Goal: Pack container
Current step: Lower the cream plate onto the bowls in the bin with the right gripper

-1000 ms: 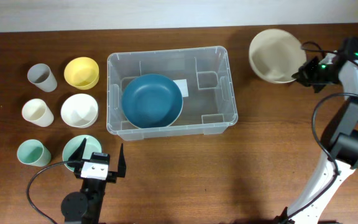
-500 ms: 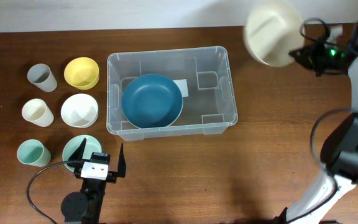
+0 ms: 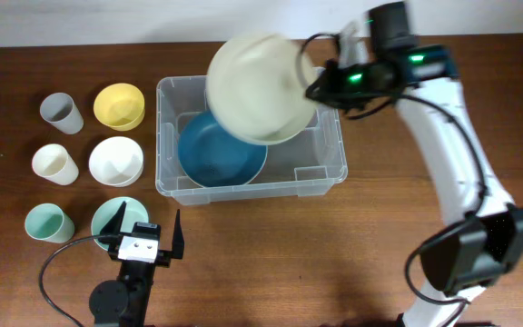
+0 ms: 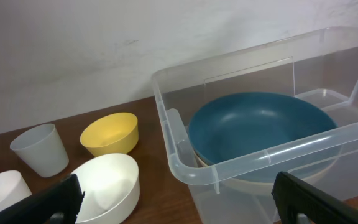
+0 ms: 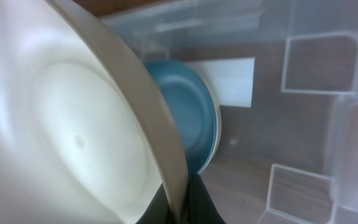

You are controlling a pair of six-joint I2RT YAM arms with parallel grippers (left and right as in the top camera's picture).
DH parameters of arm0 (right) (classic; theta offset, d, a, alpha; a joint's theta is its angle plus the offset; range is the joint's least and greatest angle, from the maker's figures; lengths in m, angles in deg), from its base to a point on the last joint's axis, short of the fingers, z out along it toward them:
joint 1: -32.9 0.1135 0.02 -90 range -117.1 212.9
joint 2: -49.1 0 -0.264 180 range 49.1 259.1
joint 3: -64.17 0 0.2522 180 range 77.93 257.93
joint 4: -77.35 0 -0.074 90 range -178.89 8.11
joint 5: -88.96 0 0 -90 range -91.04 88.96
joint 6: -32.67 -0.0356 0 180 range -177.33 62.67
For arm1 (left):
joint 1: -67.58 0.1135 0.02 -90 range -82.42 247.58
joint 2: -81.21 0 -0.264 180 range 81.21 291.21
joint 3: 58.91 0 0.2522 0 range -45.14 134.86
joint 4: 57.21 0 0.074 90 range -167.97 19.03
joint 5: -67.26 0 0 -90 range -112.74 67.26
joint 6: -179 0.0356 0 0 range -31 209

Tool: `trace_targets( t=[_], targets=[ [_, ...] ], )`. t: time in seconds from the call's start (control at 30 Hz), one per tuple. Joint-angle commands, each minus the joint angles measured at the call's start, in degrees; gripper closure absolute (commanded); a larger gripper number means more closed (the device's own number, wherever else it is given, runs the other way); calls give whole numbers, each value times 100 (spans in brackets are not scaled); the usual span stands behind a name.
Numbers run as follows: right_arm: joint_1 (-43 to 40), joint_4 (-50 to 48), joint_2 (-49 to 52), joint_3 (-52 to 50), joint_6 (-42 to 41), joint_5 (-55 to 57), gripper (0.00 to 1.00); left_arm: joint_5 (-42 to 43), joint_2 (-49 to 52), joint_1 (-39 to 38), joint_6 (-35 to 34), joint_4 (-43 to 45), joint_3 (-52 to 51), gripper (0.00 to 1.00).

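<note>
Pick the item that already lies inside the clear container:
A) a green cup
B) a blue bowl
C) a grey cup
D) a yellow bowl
B: the blue bowl lies within the walls of the container, as both the overhead and the left wrist view show.

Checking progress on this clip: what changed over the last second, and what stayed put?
The right hand, still shut on the cream bowl, swung it leftward from beside the container to above it, tilted over the blue bowl inside. The left hand stayed open and still; the cups and small bowls did not move.
</note>
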Motion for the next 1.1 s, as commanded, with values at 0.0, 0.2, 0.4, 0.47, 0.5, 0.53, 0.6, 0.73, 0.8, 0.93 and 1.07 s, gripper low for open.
trace_targets(
  t=[0.0, 0.2, 0.4, 0.47, 0.5, 0.53, 0.6, 0.73, 0.8, 0.93, 1.07],
  targets=[
    [474, -11, 197, -2, -107, 695, 96, -17, -35, 33, 52, -26, -20, 0],
    [907, -129, 693, 0, -310, 682, 96, -17, -33, 35, 52, -26, -20, 0],
    [979, -240, 1014, -2, -485, 682, 96, -17, -35, 33, 52, -26, -20, 0],
    [979, -310, 1106, -2, -501, 684, 96, -17, -35, 35, 52, -26, -20, 0],
    [984, -330, 1115, -2, -503, 682, 96, -17, -35, 35, 52, -26, -20, 0],
    [984, -376, 1185, -2, -503, 684, 96, -17, -35, 33, 52, -26, -20, 0],
    [986, -476, 1290, -2, -546, 645, 96, -17, -35, 35, 52, -26, -20, 0],
    [986, -562, 1403, -2, -546, 555, 96, -17, -35, 35, 52, -26, -20, 0],
    [1005, -586, 1484, -2, -592, 555, 96, -17, -35, 33, 52, -26, -20, 0],
    [1016, -605, 1574, -2, -654, 553, 95, -17, -33, 35, 52, -26, -20, 0],
    [1016, -608, 1589, -2, -654, 553, 83, -17, -35, 35, 52, -26, -20, 0]
  ],
)
